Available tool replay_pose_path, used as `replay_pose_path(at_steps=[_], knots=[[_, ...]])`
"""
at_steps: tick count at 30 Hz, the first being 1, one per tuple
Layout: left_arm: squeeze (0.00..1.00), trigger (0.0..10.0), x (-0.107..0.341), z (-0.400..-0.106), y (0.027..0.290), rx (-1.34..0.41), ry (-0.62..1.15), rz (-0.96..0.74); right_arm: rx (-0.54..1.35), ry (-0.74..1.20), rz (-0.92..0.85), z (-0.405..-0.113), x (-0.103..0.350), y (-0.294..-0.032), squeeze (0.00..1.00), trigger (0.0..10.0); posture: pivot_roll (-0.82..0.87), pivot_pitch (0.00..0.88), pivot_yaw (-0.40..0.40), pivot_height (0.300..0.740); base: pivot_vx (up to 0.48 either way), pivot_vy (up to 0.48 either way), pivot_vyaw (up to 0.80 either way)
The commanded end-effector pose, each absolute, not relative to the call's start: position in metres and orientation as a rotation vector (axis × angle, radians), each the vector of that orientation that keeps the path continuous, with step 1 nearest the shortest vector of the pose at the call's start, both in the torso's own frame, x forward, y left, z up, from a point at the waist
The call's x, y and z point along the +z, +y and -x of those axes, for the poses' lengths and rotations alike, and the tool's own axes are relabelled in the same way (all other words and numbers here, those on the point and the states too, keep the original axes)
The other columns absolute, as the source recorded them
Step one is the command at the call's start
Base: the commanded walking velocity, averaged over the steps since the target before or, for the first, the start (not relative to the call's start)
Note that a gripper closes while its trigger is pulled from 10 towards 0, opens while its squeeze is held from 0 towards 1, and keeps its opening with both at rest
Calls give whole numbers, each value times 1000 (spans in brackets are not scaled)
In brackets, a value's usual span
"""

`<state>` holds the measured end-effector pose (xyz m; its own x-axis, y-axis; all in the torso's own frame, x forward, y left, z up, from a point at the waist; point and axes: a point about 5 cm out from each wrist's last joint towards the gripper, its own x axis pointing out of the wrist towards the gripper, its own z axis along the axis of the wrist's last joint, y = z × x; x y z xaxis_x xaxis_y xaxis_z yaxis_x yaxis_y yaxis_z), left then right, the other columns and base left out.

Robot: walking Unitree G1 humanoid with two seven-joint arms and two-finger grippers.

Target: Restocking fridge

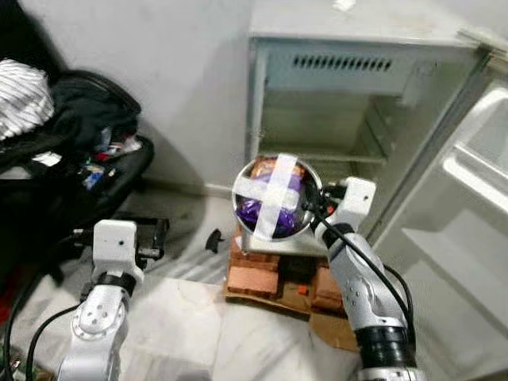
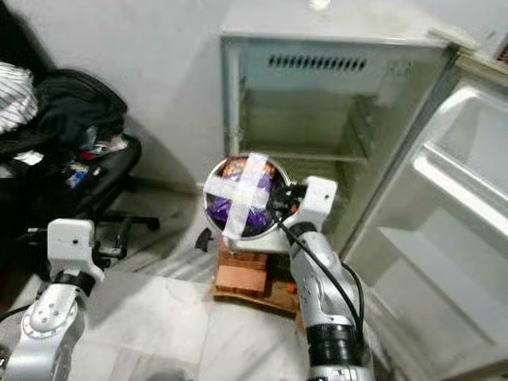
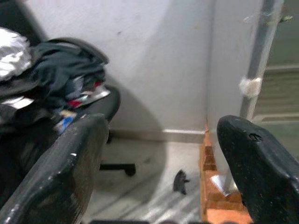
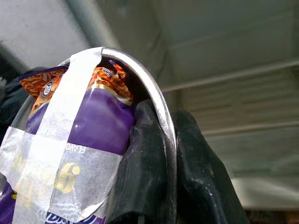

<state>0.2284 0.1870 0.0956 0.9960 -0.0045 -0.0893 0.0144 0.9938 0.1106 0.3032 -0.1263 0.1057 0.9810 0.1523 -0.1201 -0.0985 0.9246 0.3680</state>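
Observation:
A steel bowl (image 1: 308, 181) holding a purple snack packet (image 1: 255, 210), crossed with white tape, hangs in front of the open small fridge (image 1: 349, 95). My right gripper (image 1: 313, 204) is shut on the bowl's rim (image 4: 159, 100), one finger (image 4: 145, 158) inside and one outside. The fridge's shelves look bare and its door (image 1: 468, 206) swings open to the right. My left gripper (image 1: 152, 238) is open and holds nothing, low at the left, away from the fridge; its fingers (image 3: 70, 158) point toward the wall and the fridge's corner.
The fridge stands on red bricks (image 1: 255, 274) over cardboard. A black office chair (image 1: 87, 159) piled with clothes and clutter stands at the left. A small dark object (image 1: 213, 240) lies on the marble floor beside the bricks.

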Motion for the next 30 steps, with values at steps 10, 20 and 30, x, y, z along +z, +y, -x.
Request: replay_pose_path(at_steps=[10,20,30], knots=[[0,10000,98,-231,180,-22,85,-85,69,121,-352,-304,108,-141,0,10000,120,48,-21,740,364,309,0],[0,10000,98,-232,178,-28,87,-88,68,118,-351,-306,109,-141,0,10000,121,48,-24,740,271,395,0],[0,10000,96,-232,175,-48,103,-83,40,108,-344,-308,110,-144,0,10000,126,49,-22,740,0,80,0]])
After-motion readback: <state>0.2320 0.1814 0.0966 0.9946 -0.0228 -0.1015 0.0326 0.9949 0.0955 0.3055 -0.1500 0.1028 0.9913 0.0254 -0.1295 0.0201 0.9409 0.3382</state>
